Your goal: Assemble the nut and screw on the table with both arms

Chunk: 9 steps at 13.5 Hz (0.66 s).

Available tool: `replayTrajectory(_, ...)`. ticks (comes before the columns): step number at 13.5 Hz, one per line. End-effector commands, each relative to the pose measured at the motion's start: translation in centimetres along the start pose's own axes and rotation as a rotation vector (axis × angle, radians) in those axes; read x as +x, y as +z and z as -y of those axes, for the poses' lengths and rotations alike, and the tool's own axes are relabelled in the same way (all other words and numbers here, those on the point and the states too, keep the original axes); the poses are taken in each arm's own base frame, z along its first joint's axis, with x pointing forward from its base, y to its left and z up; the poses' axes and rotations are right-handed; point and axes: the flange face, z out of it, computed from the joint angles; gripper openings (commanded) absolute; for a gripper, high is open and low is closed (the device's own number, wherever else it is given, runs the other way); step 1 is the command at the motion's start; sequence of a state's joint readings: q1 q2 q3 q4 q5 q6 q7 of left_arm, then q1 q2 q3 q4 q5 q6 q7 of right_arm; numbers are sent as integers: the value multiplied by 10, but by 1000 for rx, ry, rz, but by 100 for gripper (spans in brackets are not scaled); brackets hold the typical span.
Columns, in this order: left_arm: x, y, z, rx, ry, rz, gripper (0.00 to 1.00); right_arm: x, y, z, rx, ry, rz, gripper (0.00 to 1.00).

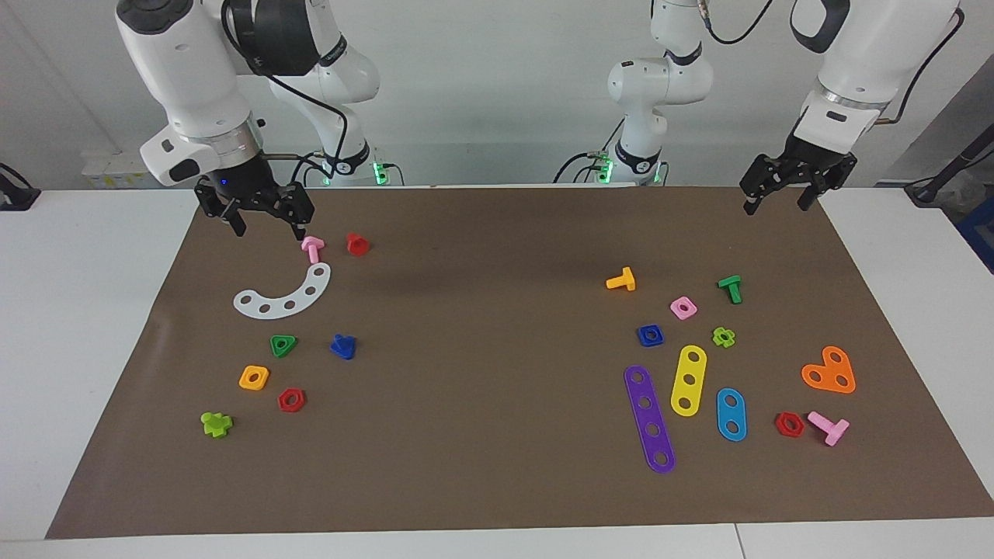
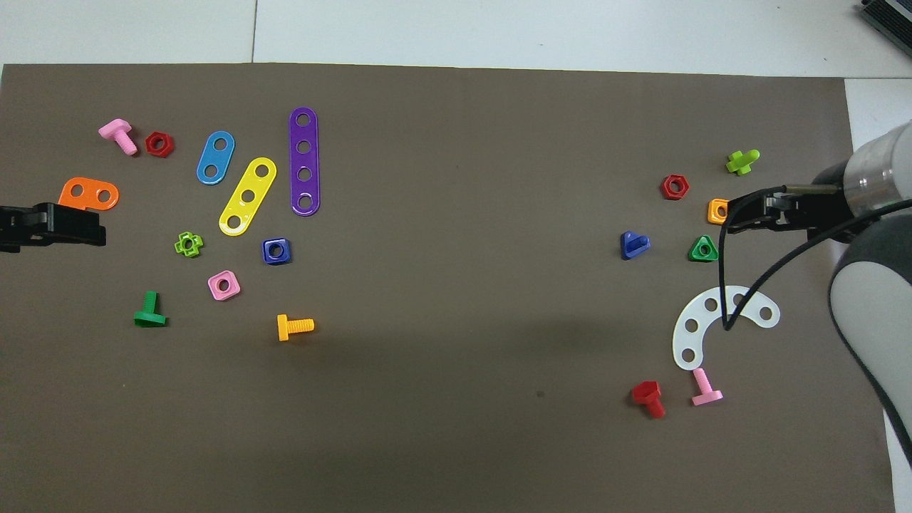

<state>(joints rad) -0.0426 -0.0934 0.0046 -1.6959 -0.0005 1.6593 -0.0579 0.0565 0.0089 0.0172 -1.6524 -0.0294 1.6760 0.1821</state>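
Facing view shows both the left gripper and the right gripper open and empty, while the small, hard, light-looking screw seems easiest to pinch by its stub.

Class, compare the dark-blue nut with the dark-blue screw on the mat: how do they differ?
The nut is square with a round centre hole; the screw has a stub shaft on a roughly triangular head. The nut lies flat toward the left arm's end of the mat, the screw toward the right arm's end. Both are dark-blue plastic, and neither is held.
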Motion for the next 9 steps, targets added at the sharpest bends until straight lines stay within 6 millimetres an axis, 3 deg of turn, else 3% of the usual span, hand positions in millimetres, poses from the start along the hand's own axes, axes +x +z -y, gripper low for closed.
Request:
replayTrajectory(1,-8,-1,3,-15,-11,-7,100,0,19,-1,30,-12,-14,100)
replayTrajectory(9,-8,-1,3,-15,-11,-7,100,0,115,2,37,-10,-55,97)
